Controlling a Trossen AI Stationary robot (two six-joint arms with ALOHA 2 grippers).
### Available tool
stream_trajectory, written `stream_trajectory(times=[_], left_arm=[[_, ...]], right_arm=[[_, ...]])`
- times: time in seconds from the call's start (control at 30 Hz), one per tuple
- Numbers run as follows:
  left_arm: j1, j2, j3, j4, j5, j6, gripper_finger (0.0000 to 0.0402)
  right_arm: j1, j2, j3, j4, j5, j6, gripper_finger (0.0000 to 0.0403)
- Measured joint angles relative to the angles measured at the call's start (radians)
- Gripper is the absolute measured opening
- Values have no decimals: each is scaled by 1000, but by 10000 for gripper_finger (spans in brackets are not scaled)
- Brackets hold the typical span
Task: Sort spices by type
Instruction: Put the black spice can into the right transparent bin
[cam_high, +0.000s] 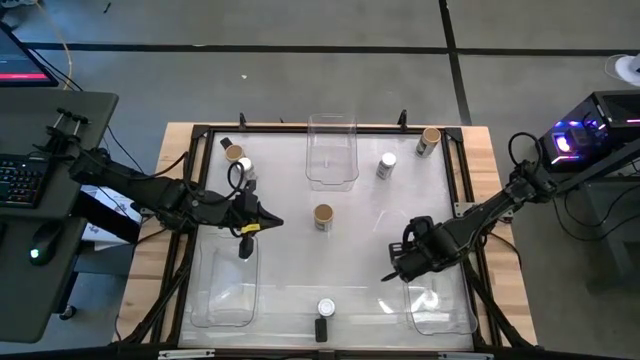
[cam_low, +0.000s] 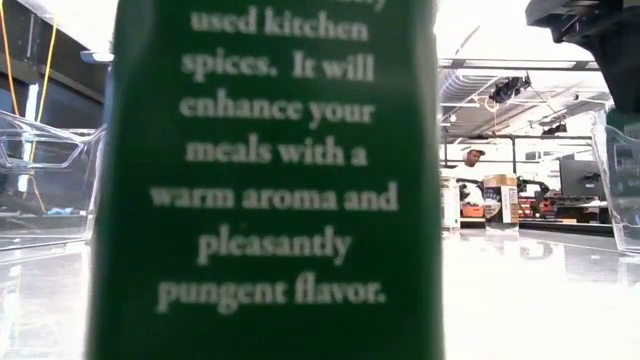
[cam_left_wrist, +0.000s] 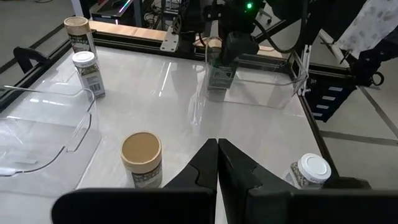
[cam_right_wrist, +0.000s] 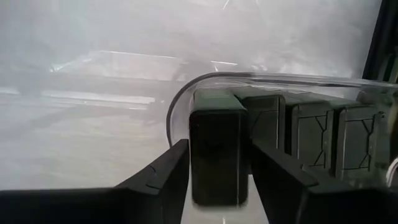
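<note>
My right gripper (cam_high: 400, 266) points down into the far-left corner of the near-right clear bin (cam_high: 440, 308). It is open, and its fingers stand on either side of a dark rectangular spice box (cam_right_wrist: 216, 155), also seen as the spice box (cam_left_wrist: 221, 76) in the left wrist view. My left gripper (cam_high: 268, 222) is shut and hovers over the table's left half, holding nothing. Tan-lidded jars (cam_high: 234, 153) (cam_high: 323, 216) (cam_high: 430, 140) and white-lidded jars (cam_high: 245, 166) (cam_high: 387, 165) (cam_high: 326, 308) stand on the table. A small black device stands at the near edge. My right gripper comes at the box from above. A strip of light (cam_right_wrist: 249, 186) shows between one finger (cam_right_wrist: 280, 186) and the box's side. Whether the other finger (cam_right_wrist: 165, 180) touches the box I cannot tell. The box stands upright inside the bin's corner.
A clear bin (cam_high: 332, 150) stands at the far centre and another (cam_high: 222, 288) at the near left. Dark box-like shapes (cam_right_wrist: 311, 140) show beside the box in the bin; boxes or reflections, I cannot tell. The white-lidded jar at the near edge (cam_low: 265, 180) fills much of the low view.
</note>
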Motion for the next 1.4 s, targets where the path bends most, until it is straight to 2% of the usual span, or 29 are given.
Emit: stream_trajectory(times=[0.3, 0.43, 0.57, 0.67, 0.8, 0.83, 0.9, 0.97, 1.07, 1.4], left_arm=[[0, 0, 0, -8, 0, 0, 0], [0, 0, 0, -8, 0, 1, 0], [0, 0, 0, -8, 0, 8, 0], [0, 0, 0, -9, 0, 8, 0], [0, 0, 0, -9, 0, 8, 0], [0, 0, 0, -8, 0, 8, 0], [0, 0, 0, -6, 0, 8, 0], [0, 0, 0, -4, 0, 8, 0], [0, 0, 0, -5, 0, 7, 0], [0, 0, 0, -5, 0, -2, 0]], right_arm=[[0, 0, 1, -9, 32, 23, 168], [5, -6, 26, -28, 39, -36, 168], [52, -13, 122, -62, 70, -124, 165], [95, -13, 155, -34, -28, -187, 132], [152, 11, 110, 78, -112, -191, 29], [161, 18, 88, 135, -121, -197, 15], [171, 32, 43, 219, -162, -183, 17], [171, 48, 5, 227, -182, -142, 16], [166, 60, -26, 240, -176, -97, 3], [135, 64, -86, 270, -168, -59, 1]])
